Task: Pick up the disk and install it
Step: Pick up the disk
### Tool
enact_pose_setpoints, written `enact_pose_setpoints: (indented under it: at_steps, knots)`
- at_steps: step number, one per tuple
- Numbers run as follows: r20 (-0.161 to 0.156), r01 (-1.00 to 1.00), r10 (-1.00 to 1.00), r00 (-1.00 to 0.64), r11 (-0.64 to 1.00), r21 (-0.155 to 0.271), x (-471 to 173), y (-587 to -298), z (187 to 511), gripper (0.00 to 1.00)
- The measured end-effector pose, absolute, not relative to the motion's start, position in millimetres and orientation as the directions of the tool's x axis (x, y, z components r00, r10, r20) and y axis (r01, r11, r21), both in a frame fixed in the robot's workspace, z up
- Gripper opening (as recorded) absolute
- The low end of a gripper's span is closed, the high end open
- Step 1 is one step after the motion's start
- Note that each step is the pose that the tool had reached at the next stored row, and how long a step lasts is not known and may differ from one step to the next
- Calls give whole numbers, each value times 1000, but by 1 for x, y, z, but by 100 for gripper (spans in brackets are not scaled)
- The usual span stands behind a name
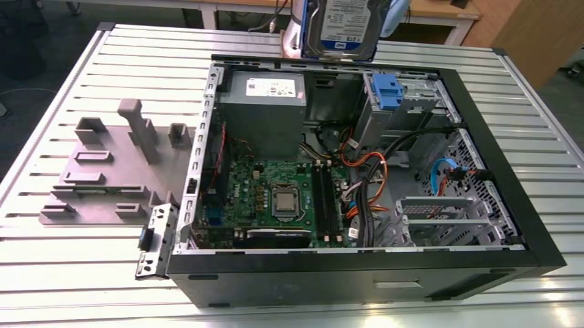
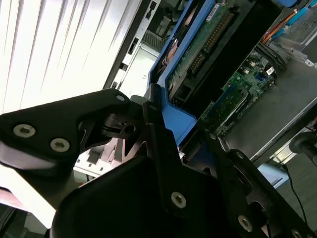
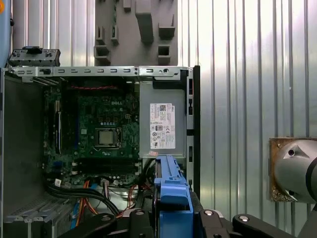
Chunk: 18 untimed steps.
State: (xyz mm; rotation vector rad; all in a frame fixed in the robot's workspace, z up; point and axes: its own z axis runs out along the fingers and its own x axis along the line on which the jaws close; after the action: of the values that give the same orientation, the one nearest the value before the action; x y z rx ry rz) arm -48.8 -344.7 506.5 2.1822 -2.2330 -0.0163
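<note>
The claw, black and nearest the lens in the first wrist view, is clenched on the disk, one finger against each side of its blue carrier. In the exterior view the disk hangs upright, label showing, above the open computer case's far rim, near the tabletop's far edge.

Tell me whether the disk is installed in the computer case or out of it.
Out: the gripper holds the disk raised above the case, not in any bay.
</note>
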Motion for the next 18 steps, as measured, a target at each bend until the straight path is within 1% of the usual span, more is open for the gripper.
enact_pose_setpoints:
  at_steps: [18]
  knots:
    - [7, -1000, -1000, -23, 23, 21, -48, -345, 507, 36]
